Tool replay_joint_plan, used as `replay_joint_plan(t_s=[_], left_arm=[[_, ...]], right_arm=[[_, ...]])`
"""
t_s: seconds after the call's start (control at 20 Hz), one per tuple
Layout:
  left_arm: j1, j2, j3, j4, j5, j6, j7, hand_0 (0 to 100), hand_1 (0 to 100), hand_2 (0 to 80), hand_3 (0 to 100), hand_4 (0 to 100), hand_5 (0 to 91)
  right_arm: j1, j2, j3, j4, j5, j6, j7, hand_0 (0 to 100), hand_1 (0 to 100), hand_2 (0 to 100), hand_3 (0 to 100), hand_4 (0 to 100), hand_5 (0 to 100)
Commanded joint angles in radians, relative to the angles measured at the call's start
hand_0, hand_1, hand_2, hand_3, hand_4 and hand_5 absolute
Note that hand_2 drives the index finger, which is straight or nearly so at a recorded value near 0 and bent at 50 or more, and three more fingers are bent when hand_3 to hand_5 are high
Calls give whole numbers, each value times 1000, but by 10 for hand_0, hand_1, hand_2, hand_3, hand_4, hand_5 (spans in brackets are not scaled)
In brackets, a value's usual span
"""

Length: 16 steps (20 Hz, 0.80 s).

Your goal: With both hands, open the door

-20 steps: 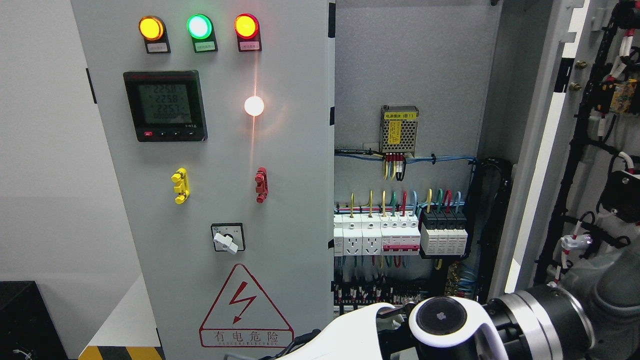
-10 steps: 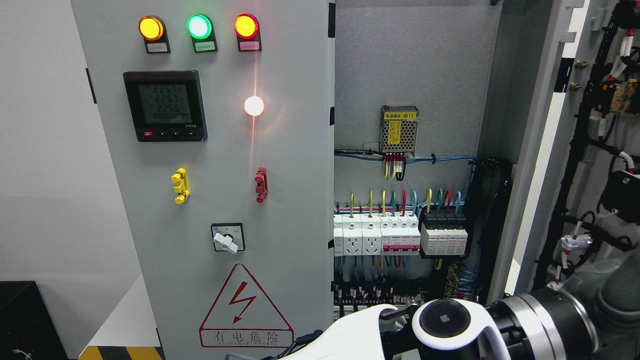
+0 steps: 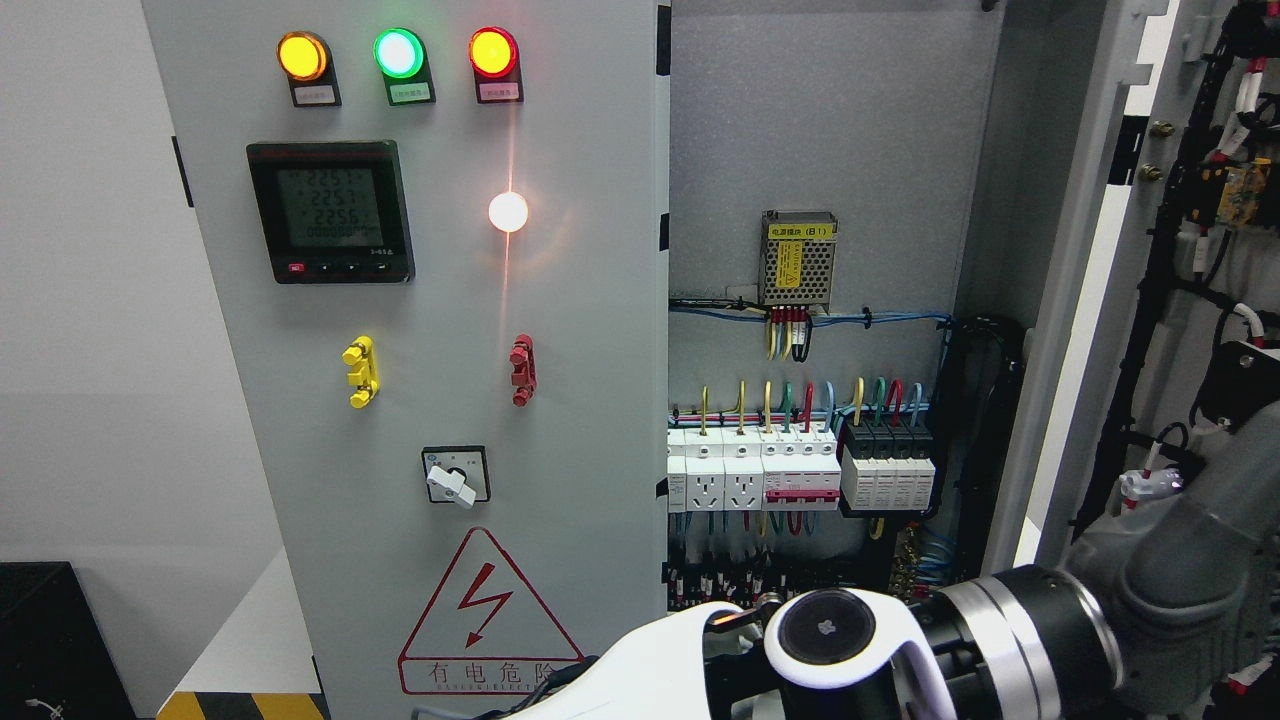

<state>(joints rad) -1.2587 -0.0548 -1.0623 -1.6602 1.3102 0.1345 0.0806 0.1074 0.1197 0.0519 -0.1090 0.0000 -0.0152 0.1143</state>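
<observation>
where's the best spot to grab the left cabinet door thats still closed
Hook fingers around the left door's free vertical edge beside the open bay and pull outward, coming from the right. That edge stands exposed, the hinges probably sit on its far left, and the face carries only small switches and lamps, no handle.

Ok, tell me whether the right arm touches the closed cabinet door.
Cannot tell. In the head view the left arm overlaps the closed cabinet door at its lower edge, but the right arm is out of the frame; no contact or gap shows.
</observation>
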Motion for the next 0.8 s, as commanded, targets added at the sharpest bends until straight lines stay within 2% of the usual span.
replay_joint_plan(t_s=[0.0, 0.35, 0.75], left_arm=[[28, 191, 31, -147, 7, -3, -2, 0, 0, 0, 0, 0, 0], [82, 322, 119, -214, 54, -3, -2, 0, 0, 0, 0, 0, 0], [261, 498, 160, -289, 54, -6, -2, 0, 0, 0, 0, 0, 0]], right_arm=[[0, 0, 0, 0, -11, 0, 1, 191, 0, 0, 0, 0, 0], [0, 0, 0, 0, -11, 0, 1, 191, 0, 0, 0, 0, 0], [0, 0, 0, 0, -9, 0, 1, 191, 0, 0, 0, 0, 0]])
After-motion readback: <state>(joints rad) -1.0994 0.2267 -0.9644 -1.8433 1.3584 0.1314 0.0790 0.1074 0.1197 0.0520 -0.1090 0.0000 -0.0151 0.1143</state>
